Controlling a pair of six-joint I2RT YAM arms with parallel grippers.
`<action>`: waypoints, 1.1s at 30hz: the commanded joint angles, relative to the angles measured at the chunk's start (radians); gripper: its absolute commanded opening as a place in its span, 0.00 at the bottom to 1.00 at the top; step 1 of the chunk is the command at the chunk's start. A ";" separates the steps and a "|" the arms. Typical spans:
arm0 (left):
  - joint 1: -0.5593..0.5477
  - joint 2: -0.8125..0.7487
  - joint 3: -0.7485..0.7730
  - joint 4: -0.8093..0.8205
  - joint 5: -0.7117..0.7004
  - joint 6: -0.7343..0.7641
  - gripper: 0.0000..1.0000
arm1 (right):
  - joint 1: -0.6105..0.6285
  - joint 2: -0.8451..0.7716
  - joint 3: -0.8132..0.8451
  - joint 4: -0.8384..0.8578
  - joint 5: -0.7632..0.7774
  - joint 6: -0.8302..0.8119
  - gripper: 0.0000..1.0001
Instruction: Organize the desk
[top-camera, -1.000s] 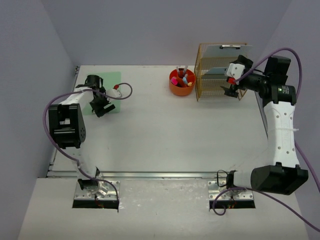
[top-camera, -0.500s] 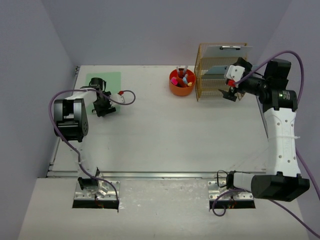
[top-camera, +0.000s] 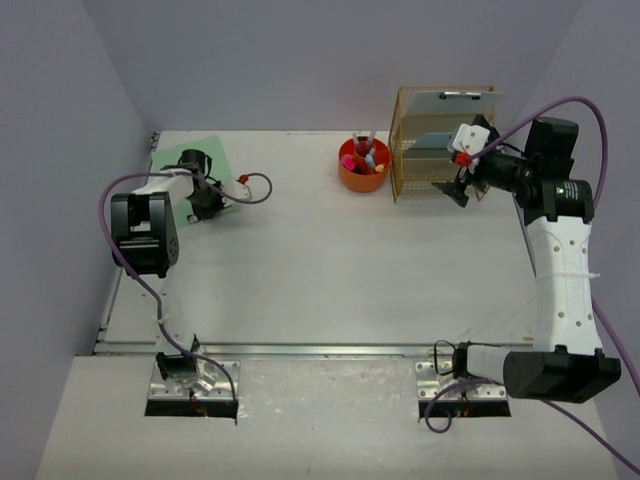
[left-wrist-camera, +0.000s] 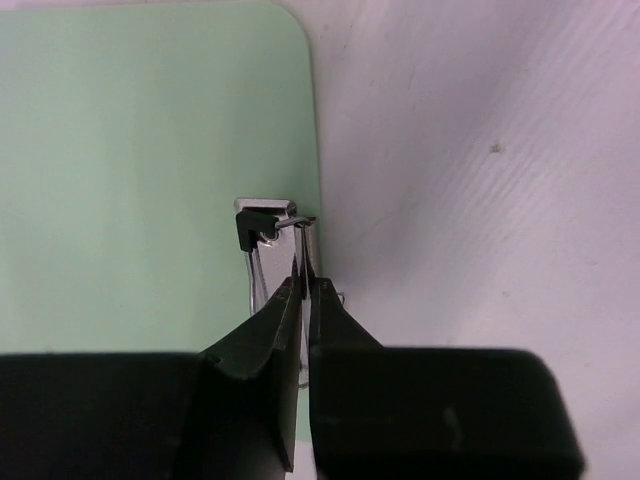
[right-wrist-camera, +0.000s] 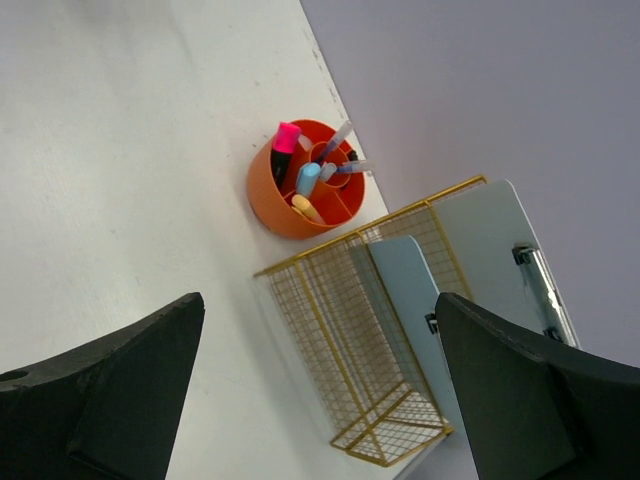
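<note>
Pinching metal clip (left-wrist-camera: 268, 225) w/ left gripper (left-wrist-camera: 303, 275), jaws nearly shut | green board (left-wrist-camera: 130, 170) upper left of desk (top-camera: 330, 260), desk fills frame centre | board prob. thin, light, stiff, flat; clip likely best hold | right gripper (right-wrist-camera: 315, 310) wide open, empty, by gold rack (top-camera: 420, 165)

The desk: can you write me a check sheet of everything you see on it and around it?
Surface: white desk, with a metal rail along the front.
Job's things: green clipboard lying flat at the far left; its metal clip sits at one edge.
Clutter: orange pen cup at the back; gold wire rack beside it, holding pale clipboards upright.
Grippers: left gripper shut on the metal clip; right gripper open by the rack, holding nothing.
Cables: a purple cable on the left arm and another on the right.
Surroundings: lavender walls; nothing else seen.
</note>
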 joint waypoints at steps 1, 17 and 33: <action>-0.006 -0.115 -0.001 -0.087 0.228 -0.185 0.00 | 0.056 -0.006 0.031 0.074 -0.018 0.261 0.99; -0.079 -0.384 -0.019 -0.023 0.222 -0.524 0.07 | 0.185 0.042 0.071 0.168 0.038 0.573 0.99; -0.065 0.036 0.266 -0.228 -0.076 -0.281 0.28 | 0.187 0.007 0.000 0.113 0.052 0.483 0.99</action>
